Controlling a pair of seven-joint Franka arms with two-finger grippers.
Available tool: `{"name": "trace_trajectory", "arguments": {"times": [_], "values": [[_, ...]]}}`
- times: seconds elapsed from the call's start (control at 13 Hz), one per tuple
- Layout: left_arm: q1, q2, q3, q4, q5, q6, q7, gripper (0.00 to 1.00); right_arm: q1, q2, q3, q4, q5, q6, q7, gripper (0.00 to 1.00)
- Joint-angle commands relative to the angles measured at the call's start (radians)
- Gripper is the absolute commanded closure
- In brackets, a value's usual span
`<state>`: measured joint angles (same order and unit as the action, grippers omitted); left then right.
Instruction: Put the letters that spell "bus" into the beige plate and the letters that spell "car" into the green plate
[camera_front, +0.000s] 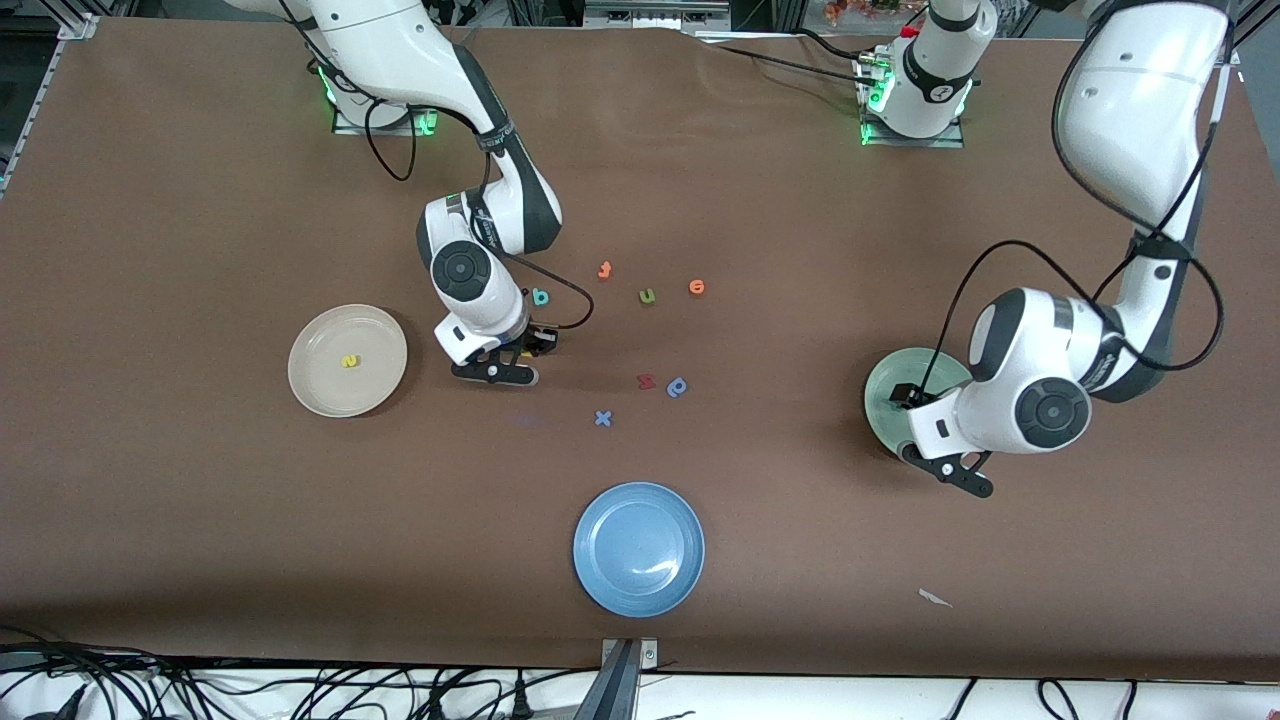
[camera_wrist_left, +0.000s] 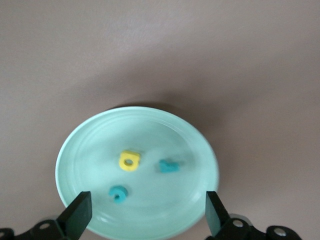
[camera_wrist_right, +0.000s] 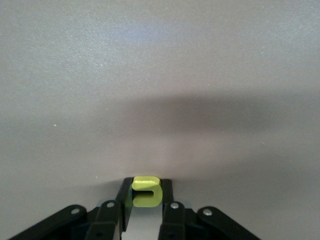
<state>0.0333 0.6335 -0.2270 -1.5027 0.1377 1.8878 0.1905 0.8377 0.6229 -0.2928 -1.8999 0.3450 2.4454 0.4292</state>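
While the table is scanned in the front view from the right arm's end toward the left arm's end, the beige plate (camera_front: 347, 360) is met first, and a yellow "s" (camera_front: 349, 361) is seen lying in it. Beside that plate, toward the middle of the table, the right gripper (camera_front: 510, 362) is found low over the brown table (camera_front: 200, 200), its fingers pressed together on a yellow "u" (camera_wrist_right: 146, 191), which is shown clamped between the pads in the right wrist view. A teal "b" (camera_front: 541, 296) lies on the table just beside that gripper, farther from the front camera. Next, an orange letter (camera_front: 604, 270), a green "u" (camera_front: 647, 295) and an orange ring-shaped letter (camera_front: 697, 288) are spread in a loose row. Nearer the front camera, a blue "x" (camera_front: 603, 418), a red letter (camera_front: 646, 381) and a blue rounded letter (camera_front: 677, 387) are seen, and nearer still the blue plate (camera_front: 639, 548) is set. Toward the left arm's end, the green plate (camera_front: 885, 395) is partly covered by the left arm. The left gripper (camera_wrist_left: 146, 212) is held over this plate with its fingers spread wide apart and nothing between them. In the plate, a yellow "a" (camera_wrist_left: 129, 160), a teal "r" (camera_wrist_left: 169, 166) and a teal "c" (camera_wrist_left: 118, 194) are seen, none touching another.
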Motion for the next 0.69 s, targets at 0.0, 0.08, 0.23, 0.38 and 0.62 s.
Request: {"name": "trace_trajectory", "arguments": {"times": [0.0, 0.08, 0.23, 0.38, 0.62], "values": [[-0.006, -0.119, -0.006, -0.013, -0.038, -0.088, -0.066, 0.00, -0.005, 0.041, 0.012, 0.045, 0.032, 0.000, -0.004, 0.76], [-0.004, -0.156, -0.014, -0.011, -0.041, -0.126, -0.087, 0.00, -0.005, 0.043, 0.012, 0.047, 0.032, 0.000, -0.003, 0.76], [-0.003, -0.243, -0.015, -0.007, -0.041, -0.209, -0.097, 0.00, -0.005, 0.037, 0.009, 0.073, 0.032, -0.032, -0.004, 0.78], [0.008, -0.323, -0.015, -0.002, -0.043, -0.297, -0.095, 0.00, -0.005, 0.015, -0.015, 0.096, 0.028, -0.103, -0.013, 0.79], [0.023, -0.414, -0.003, -0.004, -0.069, -0.357, -0.091, 0.00, -0.002, -0.072, -0.057, 0.021, 0.012, -0.126, -0.065, 0.79]]}}
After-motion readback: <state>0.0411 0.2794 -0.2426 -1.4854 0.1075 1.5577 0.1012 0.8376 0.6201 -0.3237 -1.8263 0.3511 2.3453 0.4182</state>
